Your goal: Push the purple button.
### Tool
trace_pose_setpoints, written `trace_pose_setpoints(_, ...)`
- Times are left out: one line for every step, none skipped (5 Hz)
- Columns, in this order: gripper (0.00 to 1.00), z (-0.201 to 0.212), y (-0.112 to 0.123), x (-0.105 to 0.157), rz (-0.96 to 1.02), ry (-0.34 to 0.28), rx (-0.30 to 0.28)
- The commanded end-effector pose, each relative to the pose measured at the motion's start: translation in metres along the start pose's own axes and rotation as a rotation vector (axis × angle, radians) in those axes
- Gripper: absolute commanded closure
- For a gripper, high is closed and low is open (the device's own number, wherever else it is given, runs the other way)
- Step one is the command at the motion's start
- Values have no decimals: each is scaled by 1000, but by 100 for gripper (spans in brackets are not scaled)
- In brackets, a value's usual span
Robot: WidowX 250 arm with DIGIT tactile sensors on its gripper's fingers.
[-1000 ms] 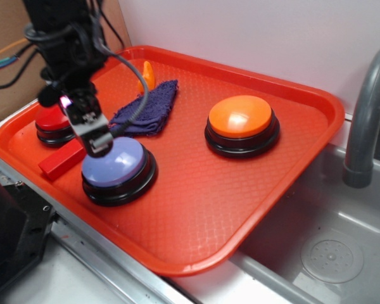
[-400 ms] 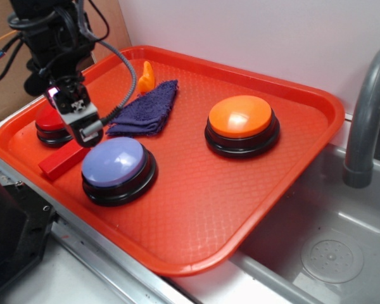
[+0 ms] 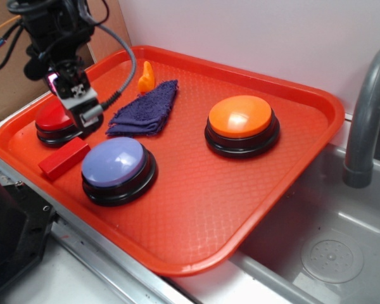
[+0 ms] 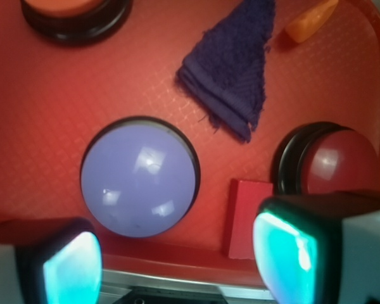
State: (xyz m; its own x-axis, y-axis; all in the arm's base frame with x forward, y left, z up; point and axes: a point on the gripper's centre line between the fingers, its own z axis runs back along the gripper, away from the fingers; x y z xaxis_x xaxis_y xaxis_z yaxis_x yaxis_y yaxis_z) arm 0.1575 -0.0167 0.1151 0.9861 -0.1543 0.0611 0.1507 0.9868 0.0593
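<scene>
Tool hangs over the tray's left end, above the gap between the red button and the purple button. Not touching either as far as the exterior view shows. Fingers are apart: in the wrist view the two pads sit at the frame's bottom corners, left pad at 7 o'clock, right pad at 5 o'clock, with a wide gap between them. Nothing held.

Purple button sits near the tray's front-left edge, pale lavender dome on a black base. In the wrist view it lies just left of centre, in the gap above the pads, clear of both. In the exterior view it sits at 5 o'clock from the tool, nearby but apart.

Red block lies flat just beside the purple button, at its 9 o'clock in the exterior view, between it and the red button. In the wrist view the block sits at the purple button's 3 o'clock, partly hidden by the right pad.

Dark blue cloth lies crumpled at 12 o'clock from the purple button, apart from it. A small orange piece stands at the cloth's far left corner, by the tray rim. Orange button is well apart, at the purple button's 2 o'clock, toward the tray's right side.

Grey faucet and sink lie to the tray's right.
</scene>
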Motion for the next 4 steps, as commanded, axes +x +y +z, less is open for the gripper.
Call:
trace_pose_setpoints(0, 18, 4, 8, 43, -42, -60)
trace_pose_setpoints(0, 25, 4, 8, 70, -40, -69)
trace_pose_setpoints(0, 30, 5, 8, 82, -45, -68)
trace_pose_setpoints(0, 34, 5, 9, 90, -52, -68)
